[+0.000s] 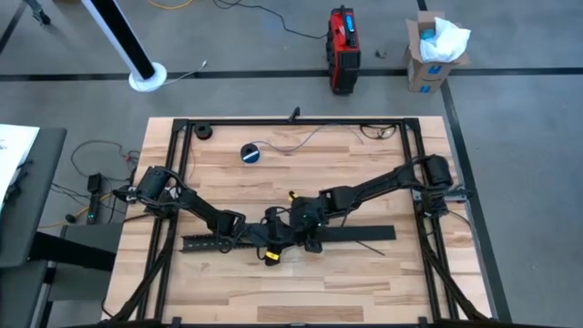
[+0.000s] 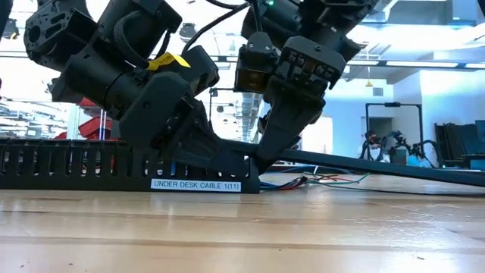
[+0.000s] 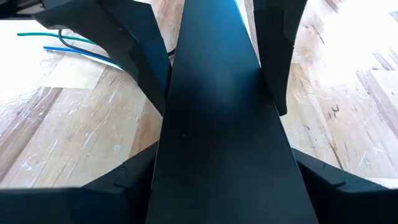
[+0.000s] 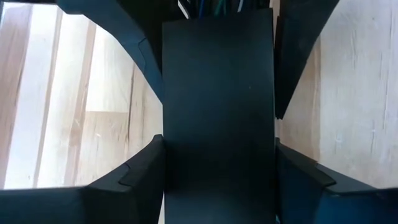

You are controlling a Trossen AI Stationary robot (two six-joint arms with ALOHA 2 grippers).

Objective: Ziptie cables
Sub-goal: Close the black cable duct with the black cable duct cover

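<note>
The cables [image 2: 303,182] lie on the table [image 2: 242,227] near its middle, beneath and just behind the meeting point of the two arms. In the low view they show as a short, loose spray of thin wires, red, green, blue and white, flat on the wood. In the left wrist view, green and blue strands [image 3: 68,46] run off to one side of a flat black strip [image 3: 224,124]. Wire ends also show at the far end of that strip [image 4: 217,93] in the right wrist view.

The strip's long axis runs across the table, left to right. The cables lie under or just behind it, so both grippers stand above them with the strip between.

The left gripper [image 1: 271,239] and the right gripper [image 1: 305,228] are close together, each straddling a strip, fingers on either side. The wrist views suggest both are clamped on it, though contact is not plainly visible. By my judgement the right gripper is slightly nearer the wires.

A slotted black channel [image 2: 114,168], labelled for under-desk cable, lies on the left arm's side. A small tape roll [image 1: 250,153] sits well apart.
</note>
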